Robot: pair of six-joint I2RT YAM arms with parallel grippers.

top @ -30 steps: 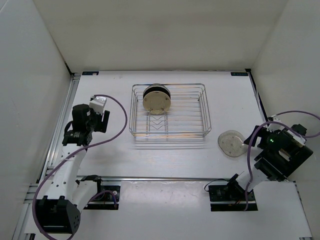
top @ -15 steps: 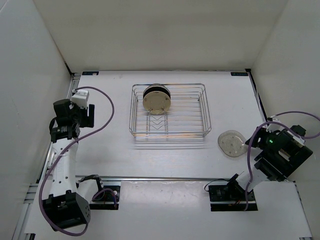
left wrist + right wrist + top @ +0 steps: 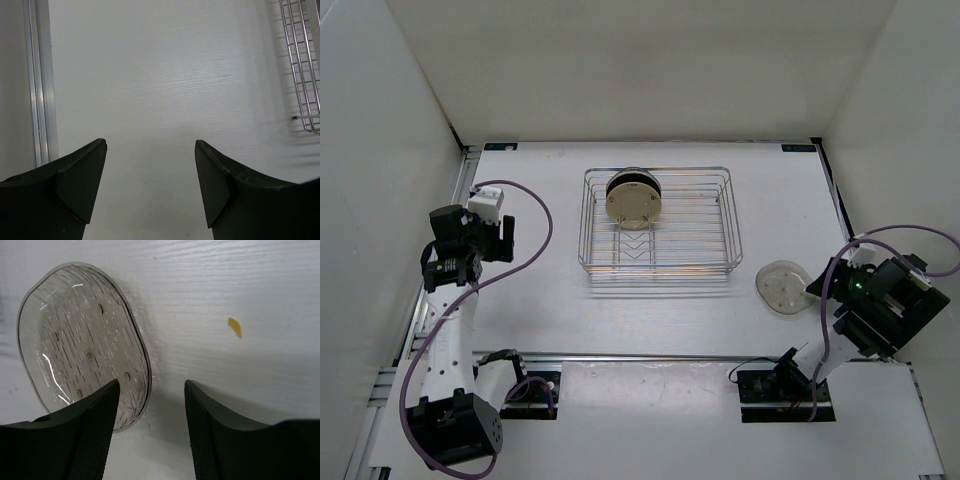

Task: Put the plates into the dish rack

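The left arm's fingers (image 3: 80,185) stand apart over bare bench (image 3: 150,75), gripping nothing. An aluminium rail (image 3: 42,85) runs ahead of the left-hand one, and a corner of the dish rack (image 3: 300,65) lies ahead and beyond the right-hand one. In that rack a tan plate (image 3: 634,205) stands on edge with a black plate (image 3: 631,180) just behind it. The right arm's fingers (image 3: 95,430) are also spread and empty. A translucent grey plate (image 3: 82,340) lies on the bench just ahead of the left-hand one, its near rim hidden behind that fingertip. A small yellow fleck (image 3: 234,326) sits ahead of the right-hand one.
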